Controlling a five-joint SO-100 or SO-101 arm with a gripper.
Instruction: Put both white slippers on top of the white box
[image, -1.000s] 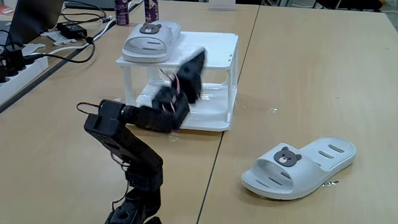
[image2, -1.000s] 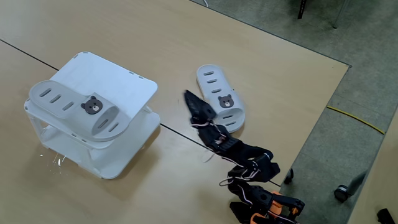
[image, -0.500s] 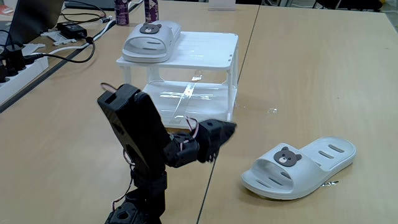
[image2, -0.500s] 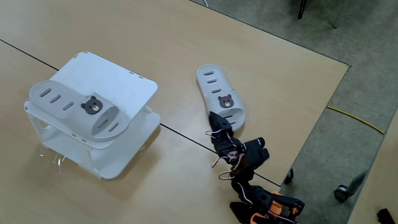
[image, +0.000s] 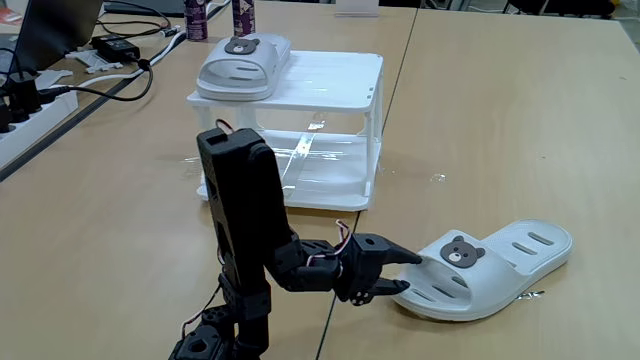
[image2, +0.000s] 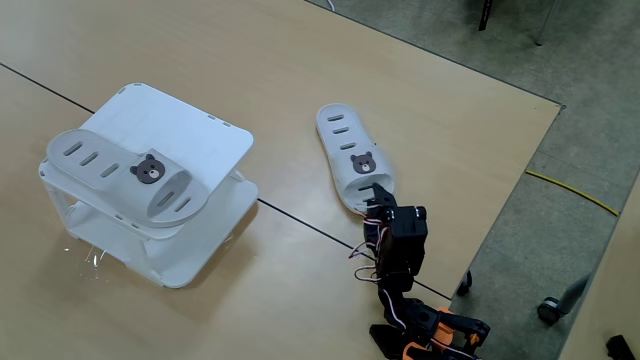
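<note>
One white slipper (image: 243, 62) (image2: 125, 170) lies on the left part of the flat top of the white box (image: 335, 75) (image2: 195, 125). The other slipper (image: 495, 262) (image2: 350, 150) lies flat on the wooden table, bear badge up, to the right of the box in both fixed views. My gripper (image: 404, 273) (image2: 375, 192) reaches low over the table to this slipper's near end. It is open, with one finger above the slipper's edge and one below it at the tip. Whether the fingers touch the slipper I cannot tell.
Cables, a power strip (image: 25, 120) and a laptop (image: 55, 30) crowd the table's far left, with two bottles (image: 196, 18) behind the box. The arm's base (image2: 425, 330) stands near the table's edge, with floor and a yellow cable (image2: 570, 190) beyond.
The arm has swung away from the box, folded upright and lowered. The gripper has travelled over the table to the near end of the slipper lying there.
</note>
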